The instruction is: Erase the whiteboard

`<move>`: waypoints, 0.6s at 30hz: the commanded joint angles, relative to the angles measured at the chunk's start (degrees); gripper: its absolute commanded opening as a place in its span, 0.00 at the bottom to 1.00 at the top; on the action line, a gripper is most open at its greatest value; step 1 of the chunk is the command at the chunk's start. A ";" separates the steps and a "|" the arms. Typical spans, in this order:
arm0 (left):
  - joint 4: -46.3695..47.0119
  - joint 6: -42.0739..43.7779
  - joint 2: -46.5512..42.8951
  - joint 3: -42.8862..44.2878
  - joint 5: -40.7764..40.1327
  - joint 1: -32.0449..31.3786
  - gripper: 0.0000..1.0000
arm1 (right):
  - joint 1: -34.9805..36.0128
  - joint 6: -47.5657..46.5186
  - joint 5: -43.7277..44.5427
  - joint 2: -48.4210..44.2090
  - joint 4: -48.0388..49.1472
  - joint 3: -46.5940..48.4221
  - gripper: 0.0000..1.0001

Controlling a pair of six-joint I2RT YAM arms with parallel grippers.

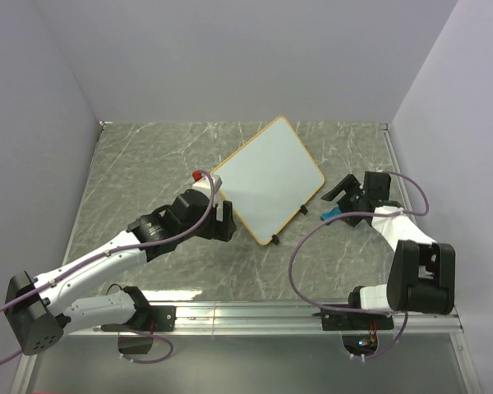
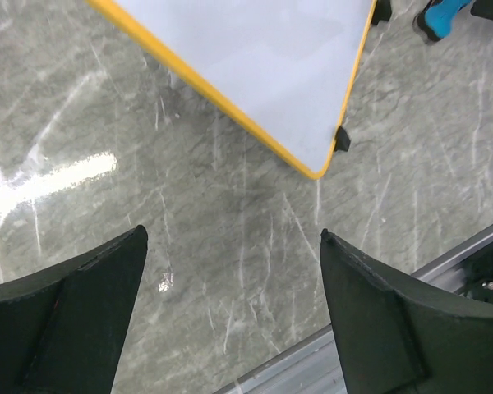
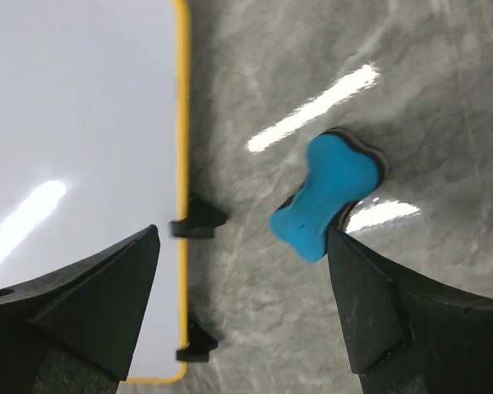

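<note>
Left of the desk's [image 1: 140, 164] middle, the left gripper [image 2: 232, 238] hangs wide open and empty, by the whiteboard's [image 1: 271, 176] near corner. The right gripper [image 3: 242, 234], also wide and empty, hovers over a blue eraser [image 3: 327, 193] (bone-shaped) just beside the whiteboard, which sits mid-desk, angled toward the far edge.

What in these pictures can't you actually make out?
- Top view: the left arm covers part of the whiteboard at its left corner; the red item there is too small to identify.
- Top view: the right end effector hides part of the blue eraser.
- Left wrist view: the top edge cuts off most of the whiteboard.
- Right wrist view: the left edge cuts off the whiteboard.
</note>
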 commanded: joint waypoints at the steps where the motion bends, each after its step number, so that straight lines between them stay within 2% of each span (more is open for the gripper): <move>1: -3.46 -0.75 0.20 4.81 -1.58 0.00 0.91 | -0.22 -0.63 -1.94 -6.50 -1.38 1.21 0.89; 4: -3.02 -1.62 0.11 6.48 -2.10 0.00 0.93 | 0.39 -1.07 -5.01 -11.78 -3.74 1.64 0.88; 6: -3.63 -3.02 0.90 8.50 -2.89 0.08 0.99 | 1.18 -1.51 -5.54 -14.33 -6.21 2.62 0.87; 9: -5.65 -5.83 3.36 12.45 -4.04 0.08 0.99 | 3.55 -0.37 -6.69 -18.11 -8.50 3.49 0.86; 14: -10.40 -7.60 10.63 20.96 0.97 0.17 0.99 | 6.02 2.27 -7.92 -25.21 -17.61 7.70 0.86; 18: -13.22 -9.18 14.43 26.78 -0.69 0.26 0.99 | 8.39 1.05 -6.52 -31.64 -24.84 12.63 0.87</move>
